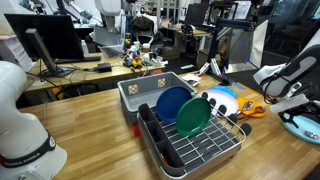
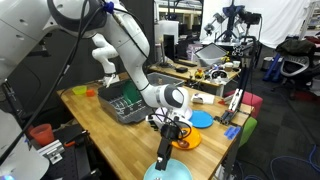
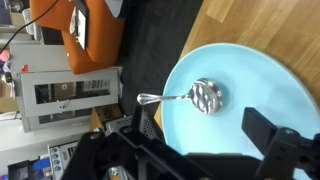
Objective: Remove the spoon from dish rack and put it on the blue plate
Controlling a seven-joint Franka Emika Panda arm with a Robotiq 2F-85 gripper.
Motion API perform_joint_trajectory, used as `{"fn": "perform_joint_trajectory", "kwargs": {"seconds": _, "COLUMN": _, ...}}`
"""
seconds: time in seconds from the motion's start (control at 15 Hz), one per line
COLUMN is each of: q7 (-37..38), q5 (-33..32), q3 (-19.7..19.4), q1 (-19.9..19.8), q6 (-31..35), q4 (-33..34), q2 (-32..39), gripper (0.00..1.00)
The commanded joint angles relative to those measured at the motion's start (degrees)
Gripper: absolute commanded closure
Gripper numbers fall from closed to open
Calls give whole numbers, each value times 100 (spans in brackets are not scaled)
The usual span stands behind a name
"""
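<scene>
I see my gripper (image 3: pixel 203 124) spread wide; just ahead, a shiny metal spoon (image 3: pixel 200 96) lies on the smooth, round, pale-blue plate (image 3: pixel 275 80).

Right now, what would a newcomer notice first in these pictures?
In the wrist view, a silver spoon lies on the pale blue plate, under the open gripper. In an exterior view, a dark blue plate and a green plate stand in the dish rack.

Robotics lab with office space, computer monitors (image 1: pixel 48 40), office chairs (image 2: pixel 293 62), wooden workbench (image 1: pixel 95 112), cluttered desks (image 1: pixel 75 72) behind
</scene>
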Motion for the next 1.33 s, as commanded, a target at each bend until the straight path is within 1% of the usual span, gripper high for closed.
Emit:
{"fn": "perform_joint_trajectory", "kwargs": {"seconds": 0.0, "q7": -219, "q5": 90, "q3": -85, "q1": 122, "q6": 107, "q4": -333, "q2": -346, "gripper": 0}}
{"fn": "perform_joint_trajectory", "kwargs": {"seconds": 0.2, "q7": -221, "q5": 27, "q3": -52, "q1": 182, "q6": 341, "q4": -890, "q2": -867, "gripper": 0}}
{"fn": "perform_joint_trajectory", "kwargs": {"seconds": 0.33, "q7": -182, "q5": -28, "q3": -21, "q1": 241, "q6": 519, "q4": -1472, "q2": -1386, "gripper": 0}}
{"fn": "perform_joint_trajectory", "kwargs": {"seconds": 0.4, "q7": -101, "q5": 48, "q3": -61, "q1": 268, "q6": 90, "q4": -788, "q2": -826, "gripper": 0}}
{"fn": "perform_joint_trajectory", "kwargs": {"seconds": 0.53, "q7": -89, "q5": 23, "q3": -36, "q1": 304, "q6": 218, "q4": -1207, "q2": -1205, "gripper": 0}}
{"fn": "perform_joint_trajectory", "kwargs": {"seconds": 0.6, "q7": -88, "q5": 18, "q3": -34, "q1": 304, "q6": 277, "q4": -1302, "q2": -1284, "gripper": 0}}
{"fn": "perform_joint_trajectory", "kwargs": {"seconds": 1.27, "q7": -89, "q5": 18, "q3": -40, "q1": 303, "q6": 365, "q4": -1356, "q2": -1304, "gripper": 0}}
